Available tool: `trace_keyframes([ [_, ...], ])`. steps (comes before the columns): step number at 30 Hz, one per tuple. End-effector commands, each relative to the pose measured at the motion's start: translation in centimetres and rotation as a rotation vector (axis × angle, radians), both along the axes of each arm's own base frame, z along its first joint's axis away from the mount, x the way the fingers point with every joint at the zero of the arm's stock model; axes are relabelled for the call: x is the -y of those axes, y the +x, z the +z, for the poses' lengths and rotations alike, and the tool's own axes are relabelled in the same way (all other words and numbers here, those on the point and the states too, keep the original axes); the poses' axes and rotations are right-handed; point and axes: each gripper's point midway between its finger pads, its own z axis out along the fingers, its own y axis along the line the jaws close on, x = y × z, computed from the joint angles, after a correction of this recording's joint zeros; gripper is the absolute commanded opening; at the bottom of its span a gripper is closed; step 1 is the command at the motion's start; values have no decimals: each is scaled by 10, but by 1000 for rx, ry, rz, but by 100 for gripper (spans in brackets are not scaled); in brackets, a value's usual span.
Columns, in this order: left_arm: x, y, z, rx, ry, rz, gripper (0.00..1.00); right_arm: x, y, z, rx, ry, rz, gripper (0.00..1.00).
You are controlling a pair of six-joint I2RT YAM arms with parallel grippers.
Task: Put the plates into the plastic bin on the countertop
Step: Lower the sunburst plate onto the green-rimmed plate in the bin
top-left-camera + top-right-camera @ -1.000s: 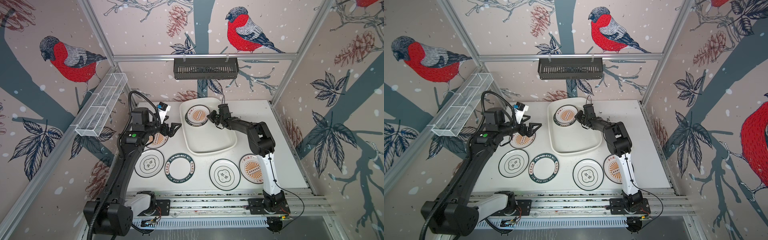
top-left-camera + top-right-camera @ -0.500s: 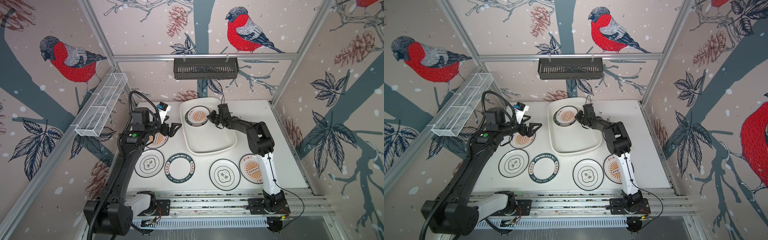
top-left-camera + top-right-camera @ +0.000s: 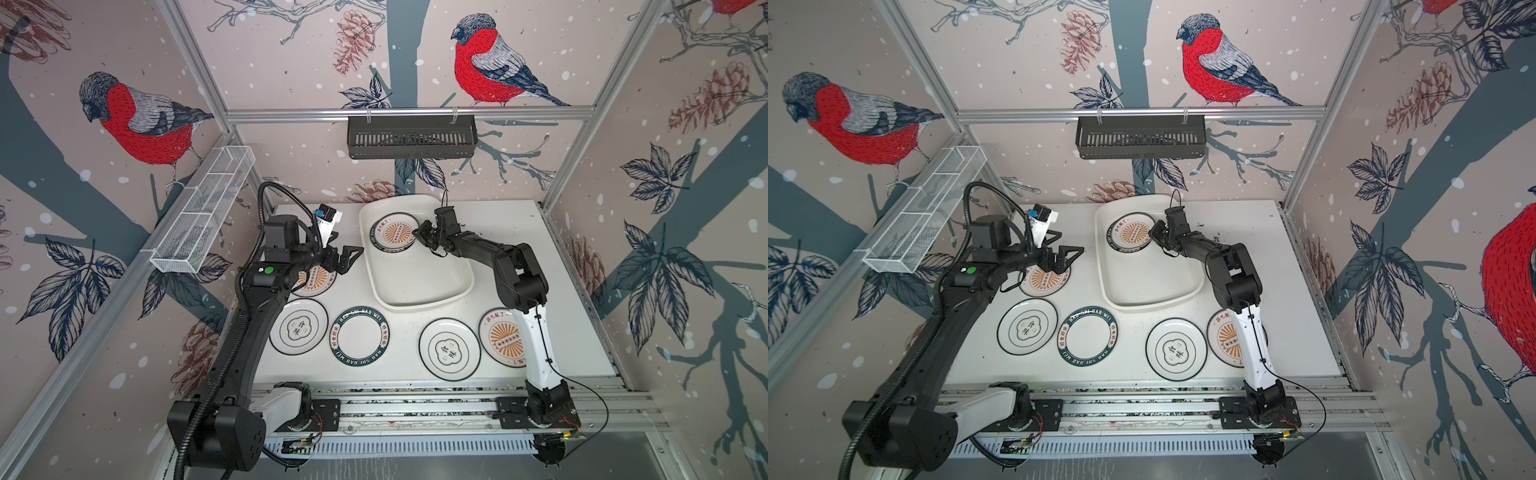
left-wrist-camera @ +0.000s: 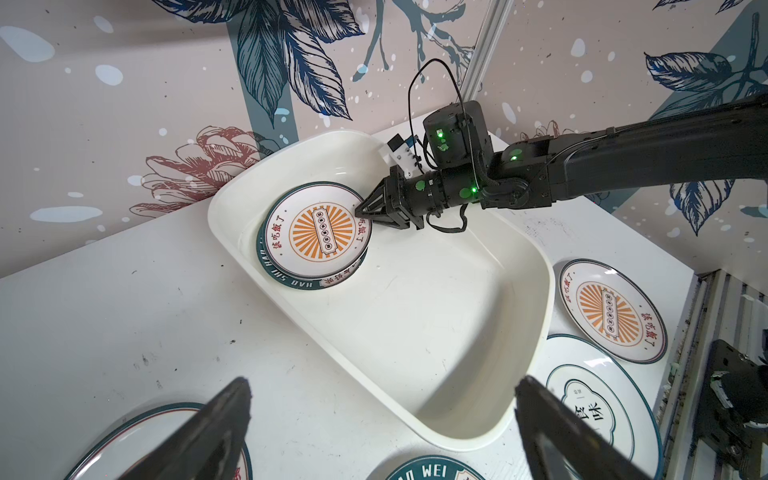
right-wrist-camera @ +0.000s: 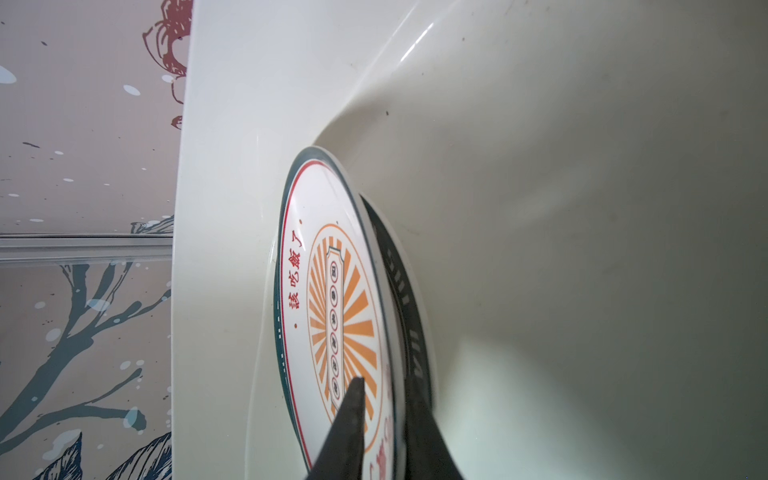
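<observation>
In both top views the plastic bin [image 3: 419,282] sits toward the back of the tabletop [image 3: 565,299] with a stacked sunburst plate [image 3: 394,232] in its far corner, so I'd say the job is started but far from finished. Five plates lie outside the bin: a left sunburst plate [image 3: 320,284] half under the left arm, a left emblem plate [image 3: 297,332], a lettered-rim plate [image 3: 360,337], a right emblem plate [image 3: 450,349], and a right sunburst plate [image 3: 496,336] partly behind the right arm's white link. The right gripper [image 3: 423,237] is at the stacked plate's edge, while the left gripper [image 3: 349,257] hovers by the left sunburst plate with nothing in it. From the left wrist camera the left jaws stand wide apart and empty. A bottom lettered plate [image 4: 299,282] also peeks out as a crescent under the stacked one, which makes two in the bin by my count. The plates nearest this camera are cut off by the frame. The right wrist camera is pressed close to the plate. The right jaws flank the stacked sunburst plate's rim, one over its face and one beneath, narrowly apart. Whether they grip it or only straddle it I cannot tell, and most of the bottom plate is hidden.
</observation>
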Motion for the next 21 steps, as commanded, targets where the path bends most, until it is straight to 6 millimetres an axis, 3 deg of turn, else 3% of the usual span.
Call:
trace_keyframes([
  [1, 4, -2, 6, 13, -17, -26, 98, -2, 0, 5, 20, -13, 11, 21],
  [21, 6, -4, 6, 16, -22, -32, 98, 6, -7, 8, 16, -88, 13, 26],
])
